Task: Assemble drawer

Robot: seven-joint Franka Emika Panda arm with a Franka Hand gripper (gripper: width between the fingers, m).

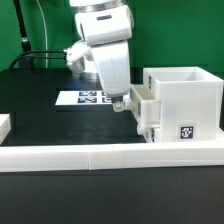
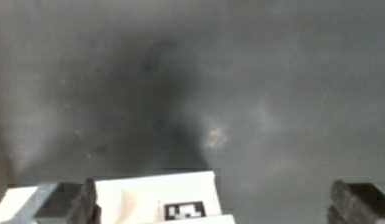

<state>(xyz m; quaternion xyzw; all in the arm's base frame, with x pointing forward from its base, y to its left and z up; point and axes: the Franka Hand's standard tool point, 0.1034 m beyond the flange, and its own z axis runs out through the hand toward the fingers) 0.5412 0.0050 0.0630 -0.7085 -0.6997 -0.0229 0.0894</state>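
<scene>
The white drawer housing [image 1: 187, 98] stands at the exterior view's right, with a square tag low on its front. A white tray [image 1: 142, 101] sticks partly out of the housing's side that faces the exterior view's left. My gripper [image 1: 120, 104] hangs right at the tray's outer end. In the wrist view my gripper [image 2: 212, 204] is open. Its two dark fingers [image 2: 64, 204] stand wide apart. The white tagged tray end [image 2: 157, 194] lies between them, close to one finger and far from the other.
The marker board [image 1: 84, 98] lies flat on the dark table behind the arm. A low white border wall [image 1: 100, 153] runs along the front. Another piece of white wall [image 1: 4, 125] sits at the exterior view's left edge.
</scene>
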